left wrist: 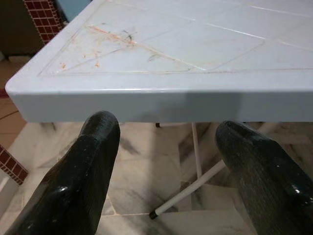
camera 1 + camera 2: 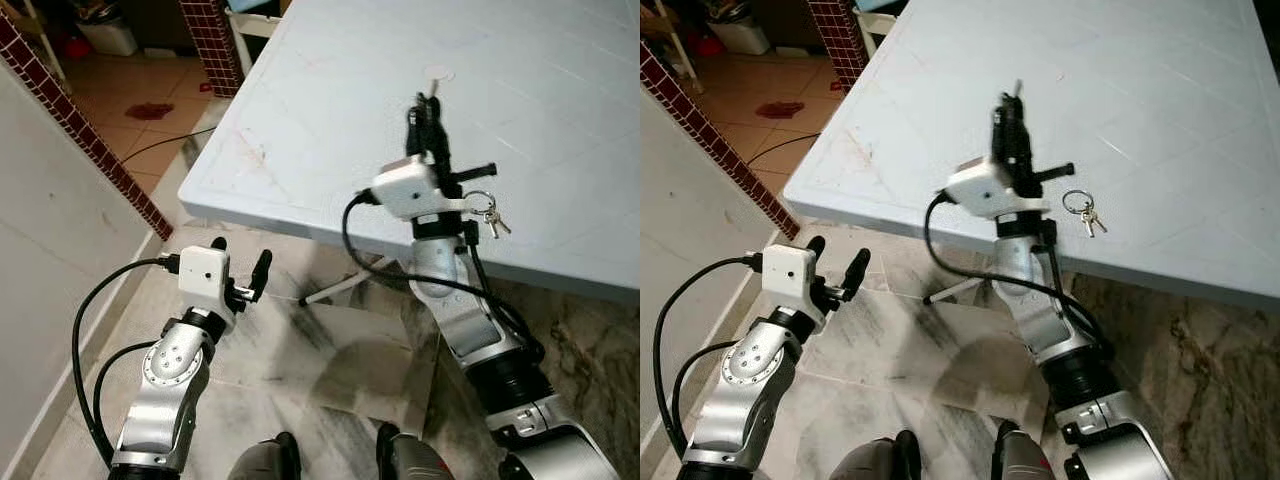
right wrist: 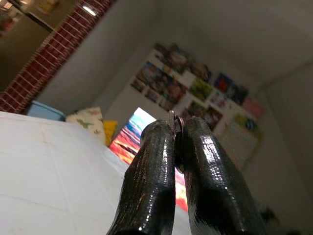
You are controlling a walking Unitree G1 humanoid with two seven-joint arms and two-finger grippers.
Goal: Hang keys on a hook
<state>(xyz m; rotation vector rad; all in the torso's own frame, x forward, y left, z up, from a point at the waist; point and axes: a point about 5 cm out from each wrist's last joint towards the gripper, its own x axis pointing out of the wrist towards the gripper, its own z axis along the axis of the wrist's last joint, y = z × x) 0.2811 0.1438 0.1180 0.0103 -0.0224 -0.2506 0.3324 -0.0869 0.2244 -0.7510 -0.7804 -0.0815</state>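
My right gripper (image 2: 425, 102) reaches forward over the pale blue table (image 2: 300, 130), fingers pointing ahead and slightly up. In the right wrist view this gripper (image 3: 175, 123) is shut on a thin metal piece (image 3: 172, 117) that looks like a key blade or ring edge. A key ring with small keys (image 2: 1083, 211) lies on the table just right of that wrist. A small white round hook base (image 2: 437, 73) sits on the table beyond the fingertips. My left gripper (image 2: 240, 255) hangs open below the table's near corner, holding nothing.
The table's near edge (image 1: 156, 100) faces my left gripper, with a white table leg (image 1: 195, 186) under it. A white wall with red brick trim (image 2: 90, 140) runs along the left. Marble floor lies below, and a tiled room opens at far left.
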